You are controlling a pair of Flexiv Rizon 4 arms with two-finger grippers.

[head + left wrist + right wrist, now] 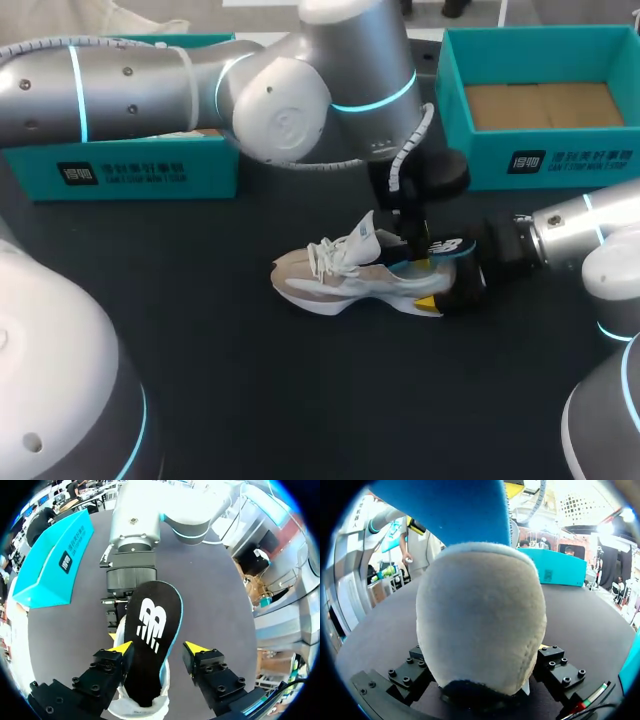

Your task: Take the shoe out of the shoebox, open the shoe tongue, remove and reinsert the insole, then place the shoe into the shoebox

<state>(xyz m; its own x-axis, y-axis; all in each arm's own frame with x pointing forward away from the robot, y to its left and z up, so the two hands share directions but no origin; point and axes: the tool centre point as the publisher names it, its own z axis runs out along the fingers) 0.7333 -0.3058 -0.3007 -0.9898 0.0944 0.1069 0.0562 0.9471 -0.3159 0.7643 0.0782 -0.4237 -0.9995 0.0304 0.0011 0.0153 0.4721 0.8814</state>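
A beige and white shoe (340, 280) lies on its sole in the middle of the black table, toe to the left. A black insole (150, 640) with a blue edge and white logo sticks up out of its heel opening. My left gripper (159, 649) hangs over the heel, open. The insole stands between its yellow fingertips (195, 647), and a gap shows on one side. My right gripper (450, 285) comes in from the right and is shut on the heel (480, 620), which fills the space between its fingers. The insole's blue underside (445, 510) rises above the heel.
An open teal shoebox (540, 160) stands at the back right, its cardboard floor showing. A second teal box (150, 170) sits at the back left, partly hidden under my left arm. Bare black table lies in front of the shoe.
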